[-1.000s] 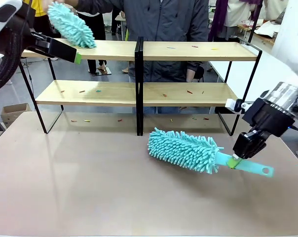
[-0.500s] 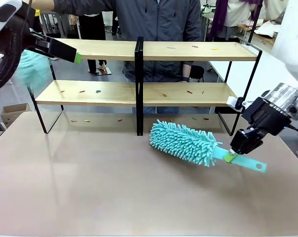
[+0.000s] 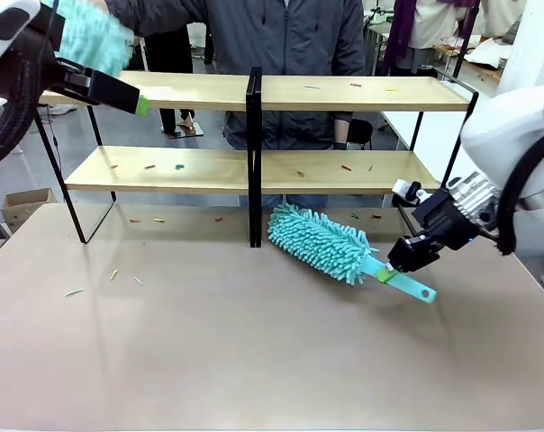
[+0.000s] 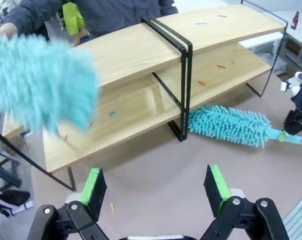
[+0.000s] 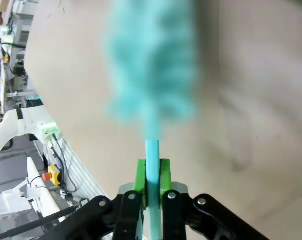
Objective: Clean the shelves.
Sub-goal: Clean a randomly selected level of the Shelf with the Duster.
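Note:
The shelves (image 3: 344, 94) (image 4: 141, 50) are two tiers of light wood in a black frame, with small coloured scraps on both boards. My right gripper (image 3: 397, 264) (image 5: 151, 176) is shut on the handle of a teal fluffy duster (image 3: 319, 241) (image 4: 231, 125) (image 5: 151, 65), whose head lies on the tabletop by the central post. My left gripper (image 4: 156, 185) (image 3: 128, 94) hangs open at the top shelf's left end, holding nothing. A person's hand swings a second teal duster (image 3: 92, 40) (image 4: 41, 82) over that left end.
The beige-pink tabletop (image 3: 254, 351) carries a few scraps (image 3: 74, 292) at the left. A person in a dark jacket (image 3: 281, 36) stands behind the shelves. A white table (image 3: 488, 126) stands at the right.
My right gripper moved left and toward the shelves, dragging its duster to the central post. The person's duster swept off the top shelf's left end, dropped, then rose again; scraps now lie on the tabletop.

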Robot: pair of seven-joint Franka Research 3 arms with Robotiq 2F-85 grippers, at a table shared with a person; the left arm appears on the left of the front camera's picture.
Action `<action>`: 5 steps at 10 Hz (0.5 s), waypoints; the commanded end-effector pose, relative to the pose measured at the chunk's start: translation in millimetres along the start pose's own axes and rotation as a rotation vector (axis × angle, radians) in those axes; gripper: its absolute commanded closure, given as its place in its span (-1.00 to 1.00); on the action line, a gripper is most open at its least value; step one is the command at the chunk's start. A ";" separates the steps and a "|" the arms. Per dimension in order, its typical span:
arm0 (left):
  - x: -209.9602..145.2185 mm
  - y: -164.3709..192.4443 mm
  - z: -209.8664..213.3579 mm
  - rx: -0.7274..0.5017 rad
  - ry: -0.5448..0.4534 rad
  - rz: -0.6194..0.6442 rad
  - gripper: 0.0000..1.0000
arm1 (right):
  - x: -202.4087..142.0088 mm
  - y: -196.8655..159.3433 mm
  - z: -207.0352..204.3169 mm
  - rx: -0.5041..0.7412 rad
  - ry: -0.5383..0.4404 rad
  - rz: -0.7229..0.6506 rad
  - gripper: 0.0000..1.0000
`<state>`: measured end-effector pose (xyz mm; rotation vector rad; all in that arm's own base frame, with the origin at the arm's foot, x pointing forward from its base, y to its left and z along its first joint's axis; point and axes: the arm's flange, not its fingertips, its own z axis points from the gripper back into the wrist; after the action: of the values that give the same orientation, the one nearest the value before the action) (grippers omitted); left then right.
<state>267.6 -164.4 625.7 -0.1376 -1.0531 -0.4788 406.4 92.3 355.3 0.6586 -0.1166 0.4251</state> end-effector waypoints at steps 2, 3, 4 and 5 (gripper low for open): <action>-3.3 0.2 -0.6 -0.001 -0.007 -0.001 -1.00 | 26.1 -13.7 -23.9 -0.018 -0.029 -0.038 0.75; -3.3 0.2 -0.6 -0.001 -0.007 -0.001 -1.00 | 25.7 -13.9 -20.6 -0.050 -0.070 -0.073 0.75; -3.3 0.2 -0.6 -0.001 -0.007 -0.001 -1.00 | 22.2 -13.5 -14.4 -0.084 -0.102 -0.121 0.75; -3.3 0.2 -0.6 -0.001 -0.007 -0.001 -1.00 | 17.1 -14.9 -8.6 -0.111 -0.115 -0.182 0.75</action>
<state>267.7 -164.4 625.8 -0.1376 -1.0531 -0.4787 437.2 92.2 338.4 0.6052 -0.1614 0.2962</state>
